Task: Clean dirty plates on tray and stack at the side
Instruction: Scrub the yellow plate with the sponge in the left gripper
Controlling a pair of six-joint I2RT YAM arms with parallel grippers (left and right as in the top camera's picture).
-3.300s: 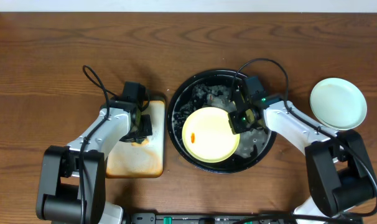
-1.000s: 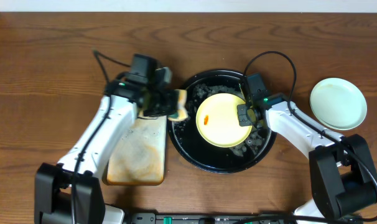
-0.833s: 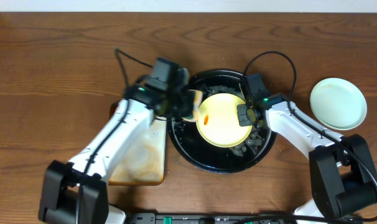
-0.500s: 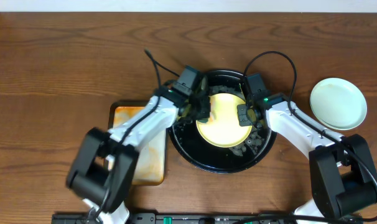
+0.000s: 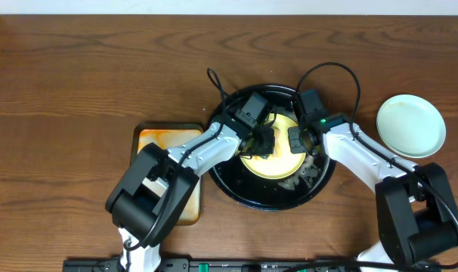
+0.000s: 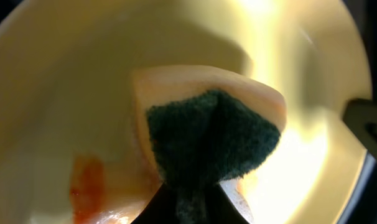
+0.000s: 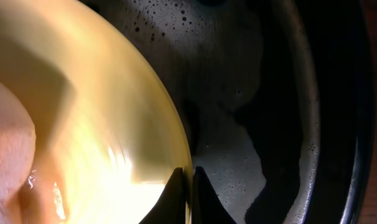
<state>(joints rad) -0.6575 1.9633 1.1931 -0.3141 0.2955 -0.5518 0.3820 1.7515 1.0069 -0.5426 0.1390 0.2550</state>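
A pale yellow plate (image 5: 280, 157) stands tilted in the round black tray (image 5: 236, 193). My right gripper (image 5: 300, 140) is shut on its right rim; the right wrist view shows the two fingers pinching the plate's edge (image 7: 176, 149), with the gripper (image 7: 190, 186) over foamy water. My left gripper (image 5: 262, 140) is shut on a yellow sponge with a dark green scouring face (image 6: 213, 137), pressed against the plate's face (image 6: 83, 93). An orange smear (image 6: 86, 186) lies just left of the sponge. A mint-green plate (image 5: 410, 125) lies on the wood at the right.
A rectangular tray with an orange-stained white surface (image 5: 159, 139) lies left of the black tray, partly under my left arm. White soap foam (image 7: 232, 168) floats in the black tray (image 7: 300, 93). Cables loop above both wrists.
My left arm has swung right from over the rectangular tray, carrying the sponge onto the yellow plate's face. The right gripper has shifted the plate a little right and back, tilting it.
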